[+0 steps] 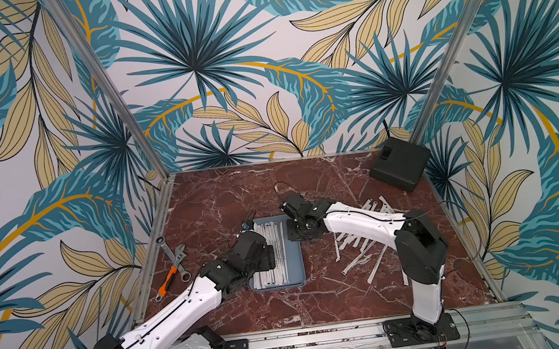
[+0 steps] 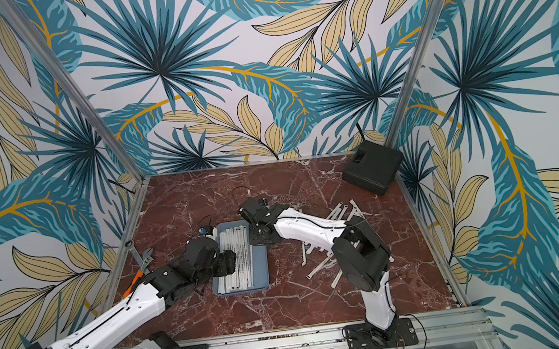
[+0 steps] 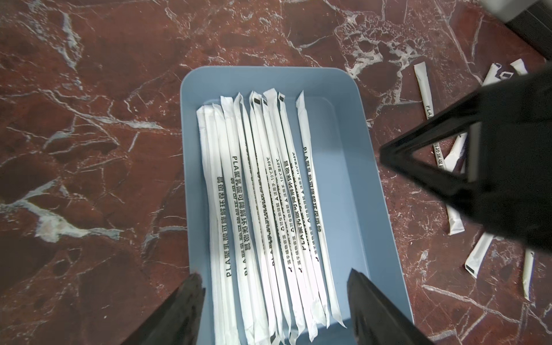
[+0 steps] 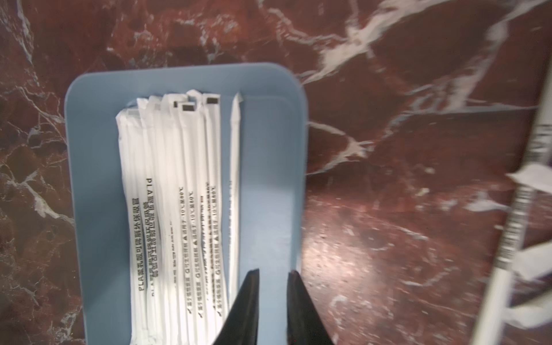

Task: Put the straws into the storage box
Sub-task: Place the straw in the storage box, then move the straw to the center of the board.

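Observation:
The grey-blue storage box [image 1: 296,253] [image 2: 264,262] lies mid-table with several white-wrapped straws [image 1: 271,276] [image 3: 260,194] [image 4: 179,209] lined up lengthwise inside. More straws [image 1: 360,256] [image 2: 318,268] [image 3: 424,89] lie scattered on the marble to its right. My left gripper [image 1: 270,254] [image 3: 273,277] hovers over the box's near half, open wide and holding nothing. My right gripper [image 1: 297,231] [image 4: 273,273] hangs over the box's bare right strip beside a lone straw. Its tips stand a little apart with only the box floor between them.
Wrenches and an orange-handled tool [image 1: 173,264] lie at the table's left edge. A black box [image 1: 400,164] sits in the far right corner. Aluminium posts stand at both back corners. The right arm's body [image 1: 420,238] stands over part of the loose pile.

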{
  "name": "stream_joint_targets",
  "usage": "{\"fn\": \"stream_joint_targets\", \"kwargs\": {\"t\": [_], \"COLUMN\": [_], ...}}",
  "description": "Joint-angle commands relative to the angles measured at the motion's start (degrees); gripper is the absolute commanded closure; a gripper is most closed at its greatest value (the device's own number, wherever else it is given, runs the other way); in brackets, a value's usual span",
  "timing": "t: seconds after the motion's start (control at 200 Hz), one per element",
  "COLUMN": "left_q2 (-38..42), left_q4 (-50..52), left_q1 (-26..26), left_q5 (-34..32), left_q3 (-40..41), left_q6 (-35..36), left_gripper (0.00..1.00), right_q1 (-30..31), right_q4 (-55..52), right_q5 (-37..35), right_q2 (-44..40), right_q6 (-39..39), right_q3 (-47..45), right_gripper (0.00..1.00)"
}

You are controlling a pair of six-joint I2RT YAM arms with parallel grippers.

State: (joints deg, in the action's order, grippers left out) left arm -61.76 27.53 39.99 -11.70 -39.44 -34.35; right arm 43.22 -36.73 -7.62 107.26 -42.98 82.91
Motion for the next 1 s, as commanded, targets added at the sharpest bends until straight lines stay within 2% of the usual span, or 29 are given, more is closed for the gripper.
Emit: {"fn": "stream_joint_targets", "kwargs": {"t": [0.0,0.19,0.606,0.791,0.992], "left_q2": [-3.0,-8.8,-10.3,-10.3,-9.4], "left_q4": [-2.4,-4.4,-2.4,-2.5,-1.4], "left_q1": [2.4,6.5,7.2,7.2,7.1], "left_q5": [0.8,1.0,-0.8,-1.0,-2.8], "left_q3": [-3.4,-5.6,-6.3,-6.4,-6.2], "left_q6": [-0.6,-1.7,-1.4,-1.3,-0.9], "left_gripper": [0.20,0.20,0.19,0.19,0.19], "right_q1": [-5.5,-10.6,-11.9,-11.9,-10.4], "right_q4": [-1.6,-2.8,-1.4,-0.3,4.9], "right_q5": [-4.6,-10.3,-8.9,-6.8,3.1], "right_q2": [-1.9,-2.4,6.2,7.5,3.9], "right_q6": [2.1,5.0,5.4,4.9,5.0], "right_q3": [-6.8,-10.4,-7.1,-7.5,-9.4], "right_gripper": [0.78,0.72,0.75,0.81,0.87]}}
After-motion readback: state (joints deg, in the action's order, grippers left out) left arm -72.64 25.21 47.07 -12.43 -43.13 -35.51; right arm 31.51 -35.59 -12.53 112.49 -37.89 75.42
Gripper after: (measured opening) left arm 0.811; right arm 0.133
